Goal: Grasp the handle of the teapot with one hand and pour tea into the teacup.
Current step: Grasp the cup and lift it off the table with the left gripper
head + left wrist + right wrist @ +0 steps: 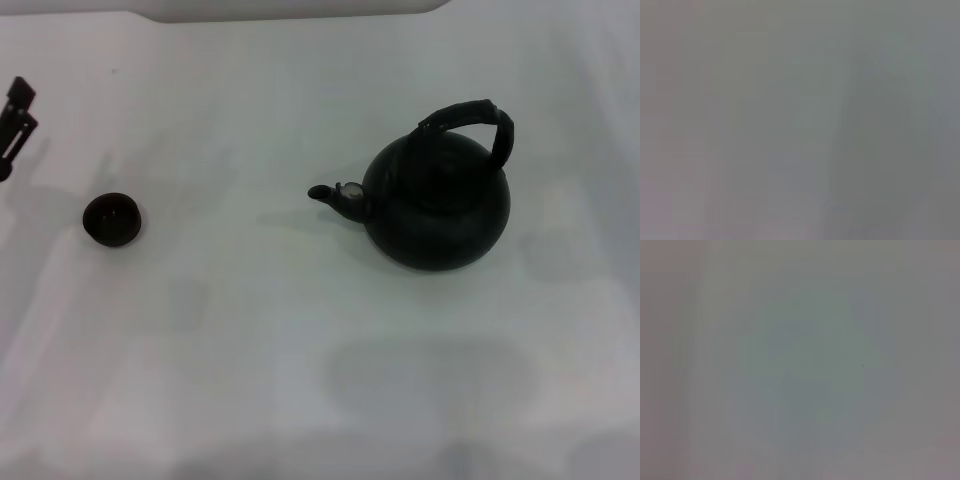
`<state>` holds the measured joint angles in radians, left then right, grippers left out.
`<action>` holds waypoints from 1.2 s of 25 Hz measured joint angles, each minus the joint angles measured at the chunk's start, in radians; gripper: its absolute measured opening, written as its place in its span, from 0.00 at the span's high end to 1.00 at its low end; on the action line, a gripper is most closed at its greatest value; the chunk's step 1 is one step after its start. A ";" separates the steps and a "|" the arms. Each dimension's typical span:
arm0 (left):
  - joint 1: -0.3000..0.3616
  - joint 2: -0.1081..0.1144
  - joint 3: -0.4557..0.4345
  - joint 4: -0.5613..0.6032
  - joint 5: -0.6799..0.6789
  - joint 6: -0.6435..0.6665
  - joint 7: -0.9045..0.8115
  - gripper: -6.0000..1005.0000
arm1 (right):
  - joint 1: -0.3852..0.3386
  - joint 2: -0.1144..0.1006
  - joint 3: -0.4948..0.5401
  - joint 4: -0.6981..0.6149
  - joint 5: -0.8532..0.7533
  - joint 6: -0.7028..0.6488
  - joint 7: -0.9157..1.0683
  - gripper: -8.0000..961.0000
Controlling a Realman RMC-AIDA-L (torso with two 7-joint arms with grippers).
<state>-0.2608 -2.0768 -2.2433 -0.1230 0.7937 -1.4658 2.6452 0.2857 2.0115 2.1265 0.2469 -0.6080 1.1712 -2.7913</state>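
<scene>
White table (300, 380), plain and evenly lit, filling the head view, with a pale raised edge along the far side.

Teapot (436, 205): round, matte black, standing upright on the table right of centre. Spout (335, 195) short, with a small silvery cap, pointing left toward the teacup. Handle (478, 125) thick, black, ribbed, arching over the top of the pot toward its far right side; nothing touching it.

Teacup (111, 219): small, dark, bowl-shaped, without a handle, upright on the left part of the table, well apart from the teapot, open side up. Contents not discernible.

Left gripper (14, 125): dark, only partly in view at the far left edge, beyond the teacup and clear of it; whether spread or pressed together cannot be told. Nothing seen held.

Right gripper: outside the head view.

Left wrist view and right wrist view: uniform grey-white surface only, with faint shadows; no gripper parts, teapot or teacup distinguishable.

No stream of tea visible between spout and teacup.
</scene>
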 joint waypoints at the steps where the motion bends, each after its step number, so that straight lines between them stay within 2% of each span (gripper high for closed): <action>1: 0.000 0.000 0.003 -0.003 0.007 -0.002 -0.002 0.16 | -0.002 0.000 0.000 -0.001 0.000 0.004 0.003 0.56; 19: 0.006 0.001 0.036 -0.022 0.040 0.005 -0.064 0.16 | -0.021 0.004 -0.007 -0.039 0.004 0.042 0.006 0.56; 23: 0.071 0.000 0.066 -0.135 0.064 0.049 -0.160 0.16 | -0.015 0.006 -0.008 -0.055 0.003 0.043 0.007 0.56; 27: 0.179 -0.015 0.110 -0.304 0.087 0.123 -0.223 0.16 | -0.012 0.009 -0.009 -0.057 -0.001 0.043 0.008 0.56; 30: 0.259 -0.015 0.196 -0.442 0.084 0.206 -0.339 0.16 | -0.006 0.010 -0.011 -0.064 -0.003 0.043 0.008 0.56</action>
<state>-0.0017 -2.0916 -2.0476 -0.5654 0.8774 -1.2601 2.3061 0.2800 2.0217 2.1150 0.1824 -0.6110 1.2141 -2.7829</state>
